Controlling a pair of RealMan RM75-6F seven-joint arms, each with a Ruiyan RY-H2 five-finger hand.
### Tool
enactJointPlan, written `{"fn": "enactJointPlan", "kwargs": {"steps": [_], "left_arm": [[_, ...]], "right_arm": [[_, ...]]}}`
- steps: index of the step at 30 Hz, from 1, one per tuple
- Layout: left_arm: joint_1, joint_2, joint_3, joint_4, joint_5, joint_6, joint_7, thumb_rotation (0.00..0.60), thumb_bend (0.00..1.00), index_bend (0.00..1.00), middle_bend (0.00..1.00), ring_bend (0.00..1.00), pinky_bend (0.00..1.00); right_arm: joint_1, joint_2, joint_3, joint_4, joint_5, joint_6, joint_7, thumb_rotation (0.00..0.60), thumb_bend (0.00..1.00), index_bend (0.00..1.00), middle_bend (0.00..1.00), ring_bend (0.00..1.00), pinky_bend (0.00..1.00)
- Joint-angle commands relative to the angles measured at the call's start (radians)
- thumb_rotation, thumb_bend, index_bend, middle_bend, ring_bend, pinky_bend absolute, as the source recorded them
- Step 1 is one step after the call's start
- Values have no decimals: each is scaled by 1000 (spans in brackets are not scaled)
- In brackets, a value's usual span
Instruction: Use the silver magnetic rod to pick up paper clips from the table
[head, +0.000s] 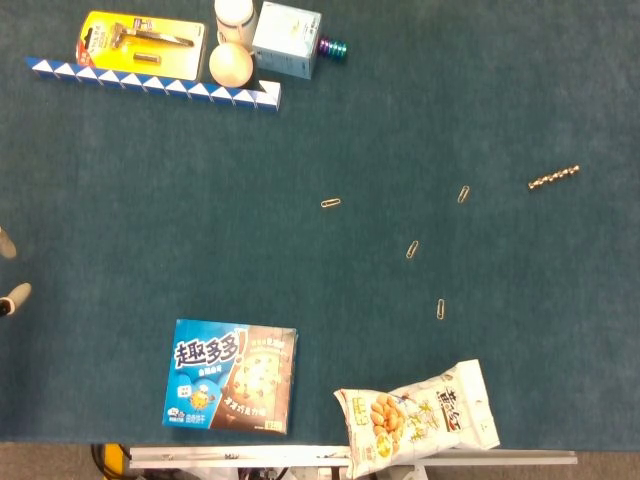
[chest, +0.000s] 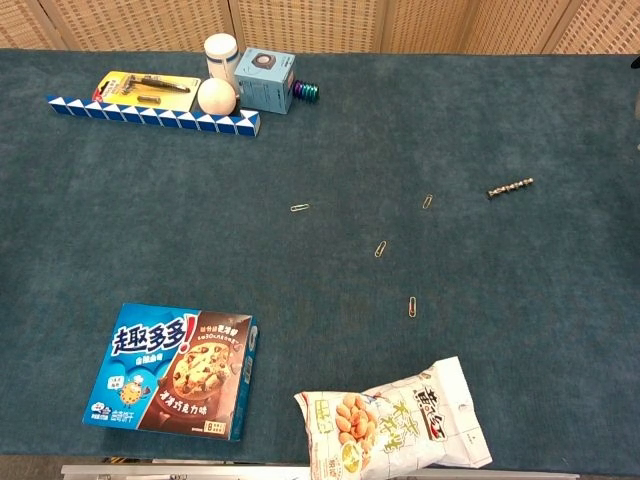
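Note:
The silver magnetic rod (head: 554, 179) lies at an angle on the blue-green table cloth at the right, and the chest view shows the rod (chest: 510, 187) too. Several paper clips lie loose left of it: one (head: 331, 203) near the middle, one (head: 463, 194) closest to the rod, one (head: 412, 249) and one (head: 441, 309) nearer the front. Only two fingertips of my left hand (head: 10, 272) poke in at the far left edge of the head view, apart, with nothing between them. My right hand just shows at the right edge of the chest view.
A blue biscuit box (head: 231, 375) and a snack bag (head: 418, 415) lie near the front edge. At the back left are a blue-white zigzag strip (head: 150, 85), a yellow card pack (head: 140, 42), a white ball (head: 231, 64), a jar and a pale box (head: 285, 38).

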Motion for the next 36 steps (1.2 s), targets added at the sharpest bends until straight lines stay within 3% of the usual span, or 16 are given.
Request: {"fn": "enactJointPlan", "kwargs": {"steps": [1,5,13,19,21,26,30,36], "left_arm": [[1,1,1,-1,1,1,-1,600,30,516,420,312,462],[2,2,1,-1,1,1,-3,600,30,516,420,312,462],[3,4,0,-2,1,3,-8,600,30,516,420,312,462],[3,5,1,-1,2,1,-11,600,30,516,420,312,462],[3,5,1,-1,3,2,-11,600,30,516,420,312,462],[4,7,2,-2,5,4,-15,600,30,517,420,312,462],[4,7,2,-1,6,3,-15,600,30,516,420,312,462],[4,6,3,-1,6,2,-13,600,30,517,420,312,462]], "right_arm": [[36,-38,8,52,52,-63,-22,600,188,545,196,114,252],[59,-79,11,104,97,-111,-33,600,210,545,169,86,248],[94,-170,1,221,136,-175,-18,600,371,545,139,68,248],[107,-219,-12,283,137,-189,-18,600,382,512,98,41,234],[108,-235,-11,297,138,-180,-17,600,332,470,89,38,234],[108,-258,-10,313,137,-161,-13,600,17,367,61,20,233],[111,-261,-12,310,133,-158,-5,600,0,299,42,17,260],[114,-277,-14,326,117,-141,26,600,0,138,17,16,524]]}}
